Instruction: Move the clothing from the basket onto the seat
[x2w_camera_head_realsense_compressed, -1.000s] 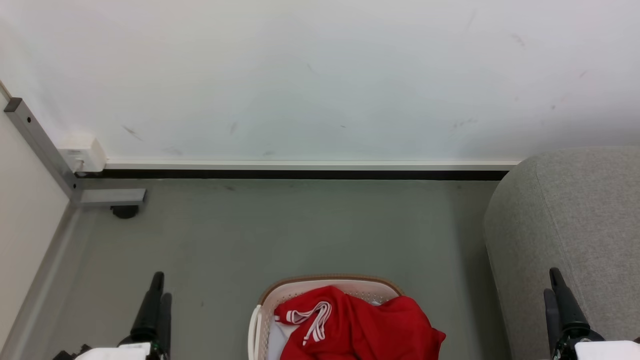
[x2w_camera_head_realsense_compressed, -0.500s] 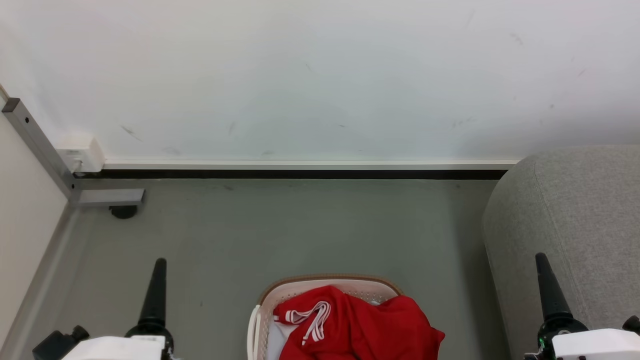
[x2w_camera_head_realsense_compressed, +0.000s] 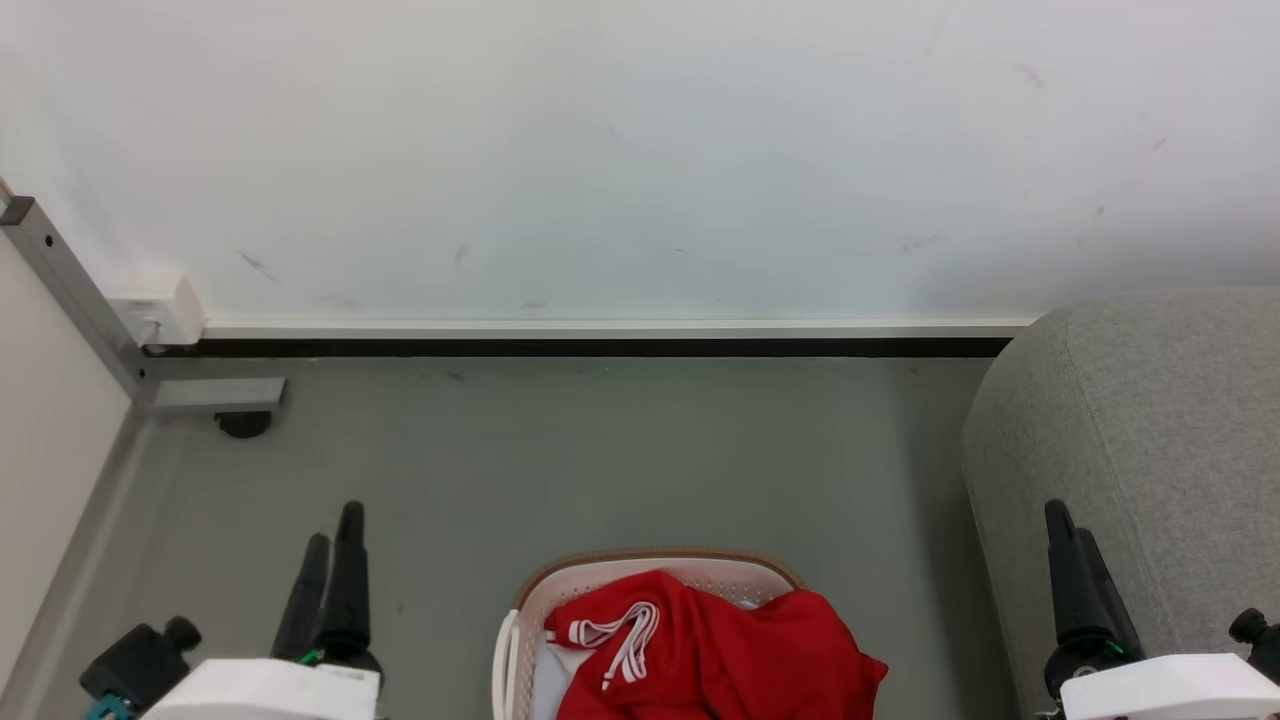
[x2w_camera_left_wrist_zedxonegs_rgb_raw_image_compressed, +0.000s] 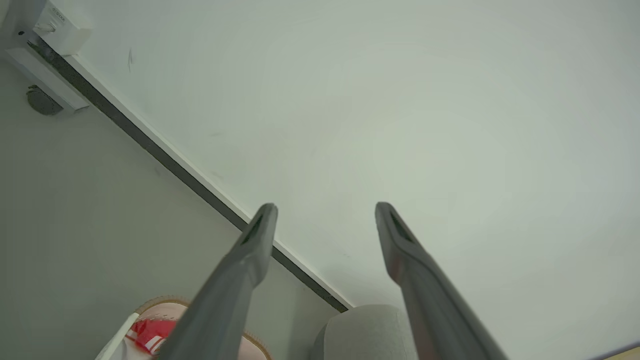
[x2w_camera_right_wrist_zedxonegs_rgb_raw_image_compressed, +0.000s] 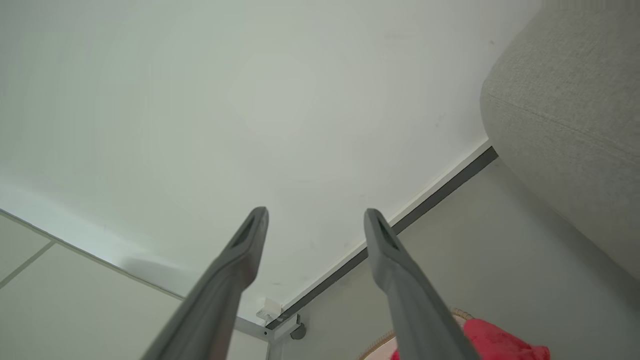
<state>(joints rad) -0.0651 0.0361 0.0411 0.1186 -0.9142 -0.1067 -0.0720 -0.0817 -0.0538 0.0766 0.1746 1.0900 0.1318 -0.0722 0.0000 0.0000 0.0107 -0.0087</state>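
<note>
Red clothing (x2w_camera_head_realsense_compressed: 720, 650) w/ white stripe trim lies heaped in the white laundry basket (x2w_camera_head_realsense_compressed: 655, 558) (tan rim), at 6 o'clock in head view, on the grey floor (x2w_camera_head_realsense_compressed: 600, 460). Grey sofa (x2w_camera_head_realsense_compressed: 1150, 430) at 4 o'clock, near basket, not touching. L gripper (x2w_camera_head_realsense_compressed: 334, 525) at 7 o'clock, R gripper (x2w_camera_head_realsense_compressed: 1068, 520) at 5 o'clock in front of sofa's side. Both point toward 12, at the white wall (x2w_camera_head_realsense_compressed: 640, 150). Wrist views: both spread wide, nothing between fingers, both well clear of basket.
</note>
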